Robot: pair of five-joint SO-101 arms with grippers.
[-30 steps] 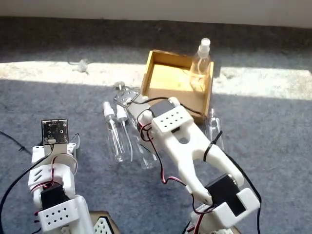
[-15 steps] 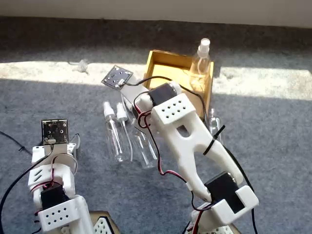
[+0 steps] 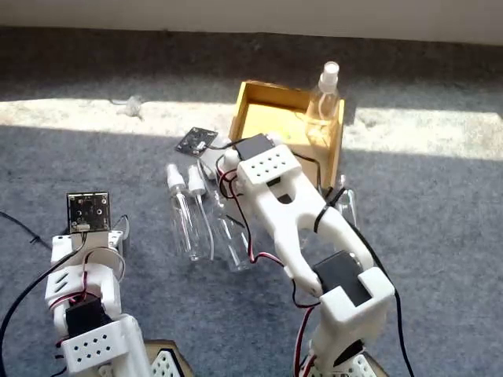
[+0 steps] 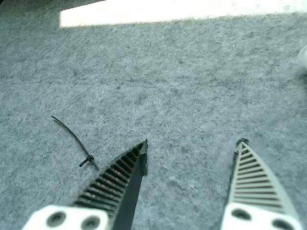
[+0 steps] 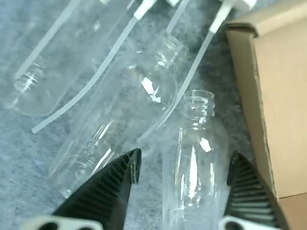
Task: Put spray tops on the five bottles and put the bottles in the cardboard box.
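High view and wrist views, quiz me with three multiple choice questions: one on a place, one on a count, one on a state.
1. Where is the upright bottle? A in the cardboard box; B beside the left arm; C lying under the right arm.
2. How many bottles are in the box? A one; B three; C five.
3. The right gripper's fingers are: A shut on a spray top; B open; C shut on a bottle.
Answers: A, it stands within the box's walls; A, only the upright one is inside; B, a wide gap separates them, with an uncapped bottle lying in it.
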